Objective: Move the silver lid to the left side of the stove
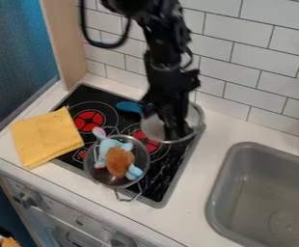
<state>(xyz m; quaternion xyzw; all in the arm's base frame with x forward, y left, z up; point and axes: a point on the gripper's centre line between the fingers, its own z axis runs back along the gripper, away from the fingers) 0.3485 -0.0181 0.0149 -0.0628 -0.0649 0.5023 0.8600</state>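
The black gripper point(177, 131) hangs down over the back right part of the stove point(160, 182), in front of the round silver lid point(153, 129). It covers the lid's middle; the rim shows on both sides of it. Whether the gripper holds the lid cannot be made out. The lid looks tilted, at the stove's back right edge near the tiled wall.
A metal pot point(96, 170) with a blue and brown plush toy point(118, 157) stands at the stove's front middle. A yellow cloth point(46, 137) covers the left edge. Something blue point(128, 106) lies behind the pot. The grey sink point(268, 193) is at right.
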